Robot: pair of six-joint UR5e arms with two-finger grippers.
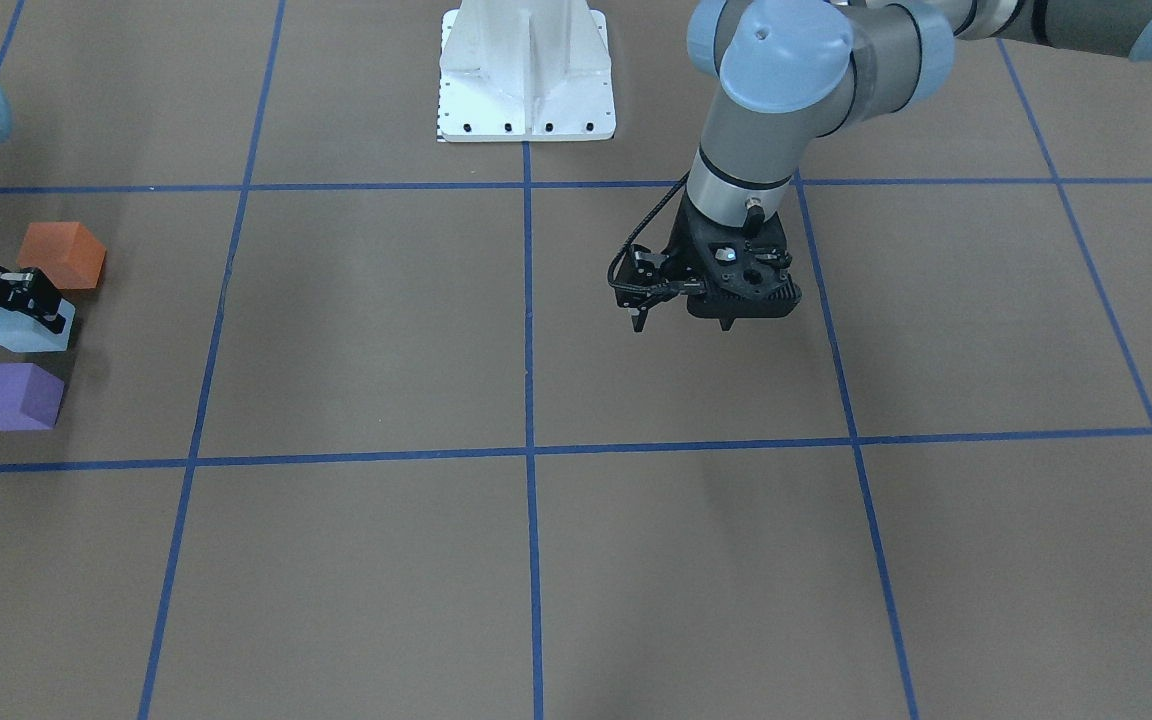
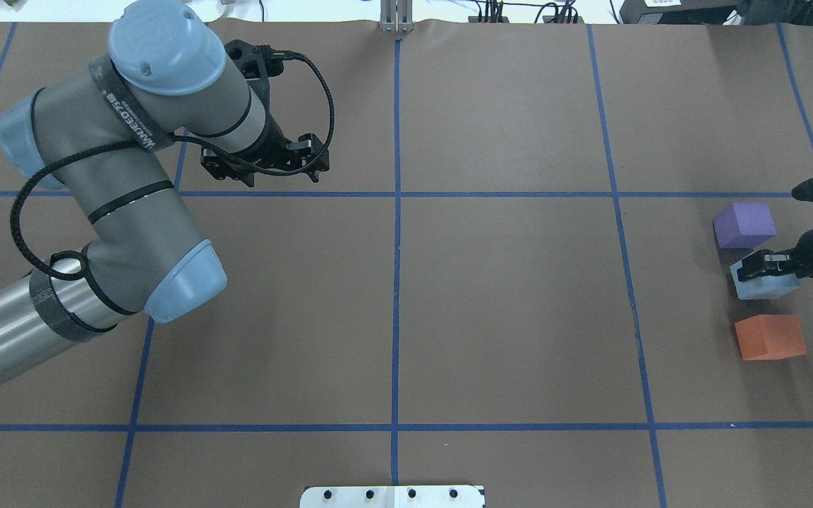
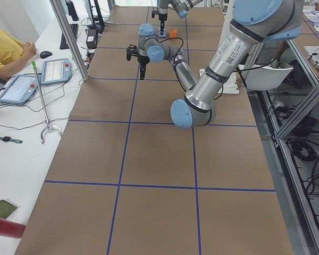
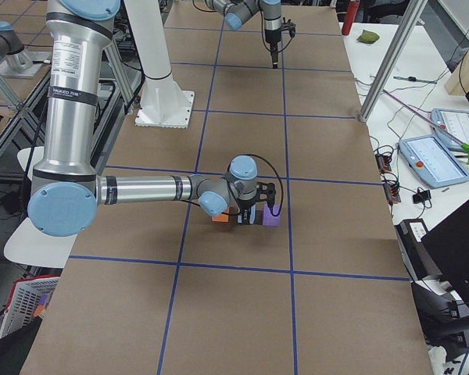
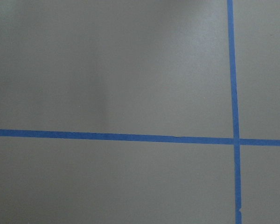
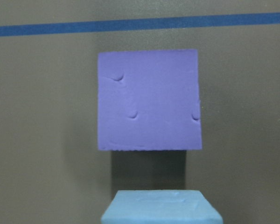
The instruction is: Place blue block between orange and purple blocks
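**Blue block** [image 2: 766, 286]: held low at the desk [image 2: 505, 296], just beside the purple block [image 2: 744, 224] on the side toward the orange block [image 2: 770, 337]. Small gaps are seen on both sides.

**Right tool** [image 2: 766, 268]: clamped narrowly on the blue block; release is judged pending.

**Left tool** [image 2: 265, 169]: kept well apart from the purple block; it is wide open.

**Obstruction**: only the two neighbouring blocks are judged at risk when the tool is withdrawn.

Row at the table's [image 2: 696, 127] right end: near block [image 2: 770, 337], middle block [image 2: 759, 288] under the right gripper [image 2: 768, 265], far block [image 2: 744, 224].
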